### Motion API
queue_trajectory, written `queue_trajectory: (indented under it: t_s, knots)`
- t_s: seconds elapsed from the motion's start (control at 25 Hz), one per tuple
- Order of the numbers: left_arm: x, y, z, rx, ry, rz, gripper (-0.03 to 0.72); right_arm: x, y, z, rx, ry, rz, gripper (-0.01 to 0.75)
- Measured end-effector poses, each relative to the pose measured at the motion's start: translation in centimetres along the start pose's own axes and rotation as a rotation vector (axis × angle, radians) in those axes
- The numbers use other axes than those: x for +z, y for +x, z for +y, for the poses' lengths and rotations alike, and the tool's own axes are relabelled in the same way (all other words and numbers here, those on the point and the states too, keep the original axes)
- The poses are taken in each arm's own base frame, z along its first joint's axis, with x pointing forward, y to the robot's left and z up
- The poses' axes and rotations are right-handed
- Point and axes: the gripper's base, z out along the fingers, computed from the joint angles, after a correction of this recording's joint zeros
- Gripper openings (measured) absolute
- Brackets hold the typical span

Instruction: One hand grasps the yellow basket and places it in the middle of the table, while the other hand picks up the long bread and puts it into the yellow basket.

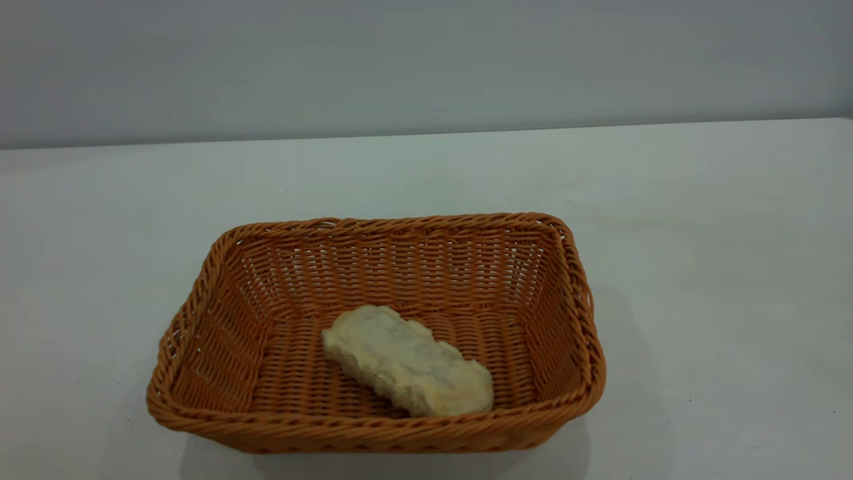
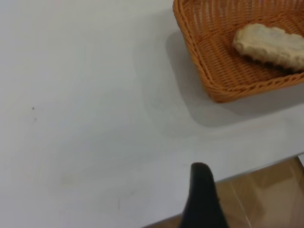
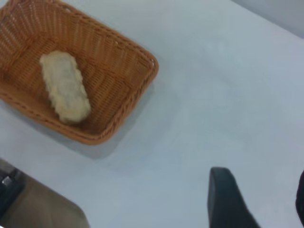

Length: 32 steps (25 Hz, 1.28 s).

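The yellow basket (image 1: 566, 300), orange-brown wicker, stands on the white table (image 1: 700, 220) at the front middle of the exterior view. The long bread (image 1: 408, 360) lies flat on the basket floor with its pale, rough side up. No gripper shows in the exterior view. In the left wrist view the basket (image 2: 209, 71) and the bread (image 2: 268, 45) are far from my left gripper (image 2: 202, 199), of which only a black part shows over the table edge. In the right wrist view my right gripper (image 3: 261, 194) is open and empty over bare table, well away from the basket (image 3: 137, 80) and the bread (image 3: 64, 88).
The table's edge (image 2: 247, 173) runs close to my left gripper, with brown floor (image 2: 266, 199) beyond it. Another table edge and darker floor (image 3: 38, 204) show in the right wrist view. A grey wall (image 1: 426, 60) stands behind the table.
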Motion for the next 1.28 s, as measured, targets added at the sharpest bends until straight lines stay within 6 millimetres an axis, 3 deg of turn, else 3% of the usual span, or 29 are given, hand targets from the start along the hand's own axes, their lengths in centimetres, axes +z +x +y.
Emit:
queue_trajectory:
  t_s: [0.32,0.48,0.72,1.0,1.28]
  knots:
    - [-0.1,0.2,0.0,-0.008,-0.002,-0.017,0.594,-4.0,7.0,0.0,0.040,0.018,-0.106,0.396]
    - [-0.1,0.2,0.0,-0.035,-0.002,-0.017,0.594,-4.5,10.4,0.2,0.048,0.022,-0.165,0.396]
    - [-0.1,0.2,0.0,-0.042,-0.002,-0.017,0.594,-3.6,14.3,0.6,0.059,0.009,-0.222,0.396]
    - [-0.1,0.2,0.0,-0.043,-0.003,-0.017,0.594,-1.3,15.7,1.4,0.073,-0.044,-0.218,0.396]
    - [-0.1,0.2,0.0,-0.044,-0.003,-0.019,0.594,-0.8,16.1,1.4,0.067,-0.040,-0.178,0.396]
